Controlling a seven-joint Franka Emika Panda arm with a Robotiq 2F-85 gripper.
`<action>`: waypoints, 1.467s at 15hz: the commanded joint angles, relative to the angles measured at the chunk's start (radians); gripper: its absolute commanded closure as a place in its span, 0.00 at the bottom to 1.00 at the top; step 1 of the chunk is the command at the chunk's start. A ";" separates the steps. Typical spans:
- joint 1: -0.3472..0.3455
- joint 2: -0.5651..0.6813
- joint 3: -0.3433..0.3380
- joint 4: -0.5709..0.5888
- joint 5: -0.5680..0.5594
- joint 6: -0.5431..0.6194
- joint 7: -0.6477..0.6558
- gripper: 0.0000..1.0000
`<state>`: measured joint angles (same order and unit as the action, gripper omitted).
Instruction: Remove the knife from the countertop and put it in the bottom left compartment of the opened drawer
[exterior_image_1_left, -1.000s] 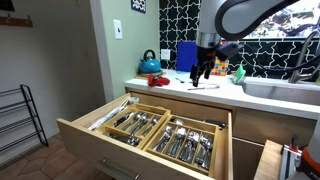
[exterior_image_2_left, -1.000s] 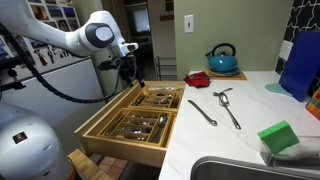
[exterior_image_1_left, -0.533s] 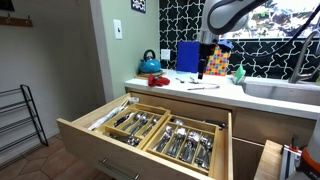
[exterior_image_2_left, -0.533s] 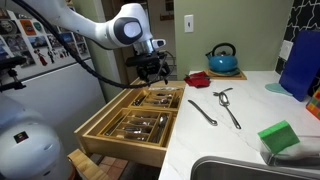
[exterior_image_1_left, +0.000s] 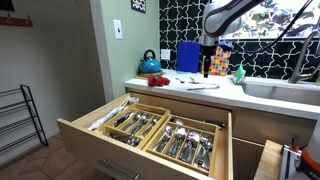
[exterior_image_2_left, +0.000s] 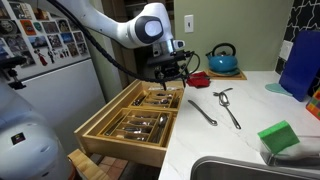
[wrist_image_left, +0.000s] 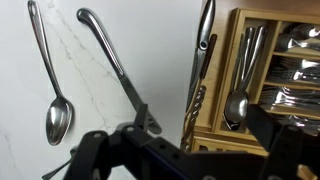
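Observation:
The knife (exterior_image_2_left: 202, 111) lies flat on the white countertop (exterior_image_2_left: 250, 115), beside a spoon (exterior_image_2_left: 228, 105). In the wrist view the knife (wrist_image_left: 115, 65) runs diagonally, with the spoon (wrist_image_left: 47, 72) to its left. It also shows in an exterior view (exterior_image_1_left: 200, 87). My gripper (exterior_image_2_left: 172, 72) hovers open and empty above the counter's edge by the drawer (exterior_image_2_left: 130, 118); its dark fingers (wrist_image_left: 185, 150) frame the bottom of the wrist view. The drawer (exterior_image_1_left: 140, 125) is pulled open with two wooden trays of cutlery. The left tray's front-left compartment (exterior_image_1_left: 120, 127) holds cutlery.
A teal kettle (exterior_image_2_left: 222, 58) and a red cloth sit at the counter's back. A green sponge (exterior_image_2_left: 277, 137) lies by the sink (exterior_image_2_left: 250, 170). A blue cutting board (exterior_image_2_left: 300, 62) stands at the right. My wooden stand is beside the drawer.
The arm has swung from over the drawer's outer side across toward the counter edge. The gripper now hangs nearer the knife. The knife and spoon have not moved.

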<state>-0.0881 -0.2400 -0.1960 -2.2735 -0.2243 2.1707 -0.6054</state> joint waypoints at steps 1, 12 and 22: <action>-0.004 0.003 0.005 0.003 0.002 -0.002 -0.001 0.00; -0.060 0.119 -0.055 0.052 -0.002 -0.013 -0.132 0.00; -0.131 0.327 -0.058 0.160 0.020 0.013 -0.237 0.00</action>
<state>-0.1970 0.0124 -0.2556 -2.1704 -0.2230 2.1718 -0.7985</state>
